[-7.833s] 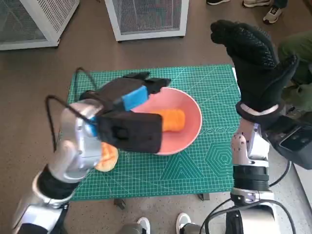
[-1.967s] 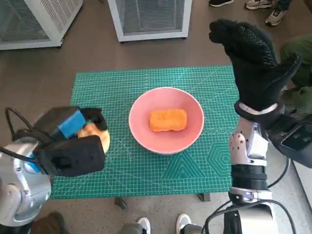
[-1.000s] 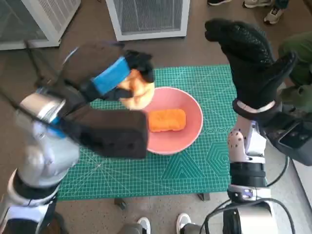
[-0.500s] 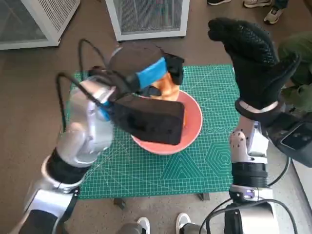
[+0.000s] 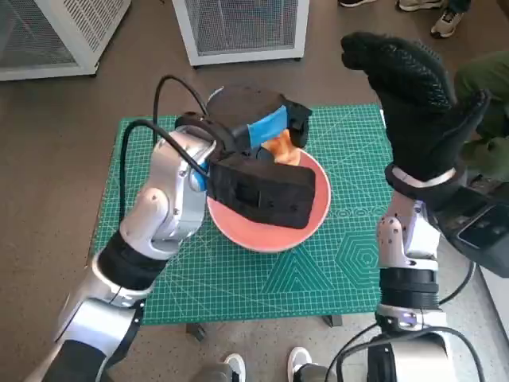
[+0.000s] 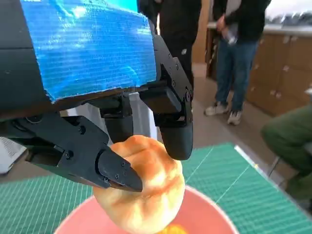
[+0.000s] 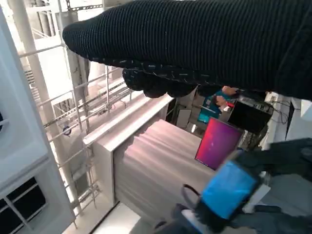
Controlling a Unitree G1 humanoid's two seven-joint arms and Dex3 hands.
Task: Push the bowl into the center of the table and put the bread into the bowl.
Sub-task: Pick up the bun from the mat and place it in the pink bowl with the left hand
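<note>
The pink bowl (image 5: 318,213) sits near the middle of the green cutting mat (image 5: 334,270). My left hand (image 5: 266,127) hangs over the bowl's far rim and holds a golden round bread roll (image 5: 284,147); in the left wrist view the roll (image 6: 146,185) is pinched between the black fingers (image 6: 119,173) above the bowl (image 6: 209,214). An orange bread piece (image 6: 170,229) barely shows in the bowl; my left hand hides it in the head view. My right hand (image 5: 413,95) is raised off the mat's right edge, holding nothing, fingers apart.
White mesh-fronted cabinets (image 5: 238,28) stand beyond the mat. People's legs and shoes (image 5: 441,20) show at the far right, and people stand in the background of the left wrist view (image 6: 234,53). Brown floor surrounds the small table.
My left hand picked the roll up from the mat's left side, carried it right and forward, and now holds it over the bowl's far rim. The right hand stayed raised.
</note>
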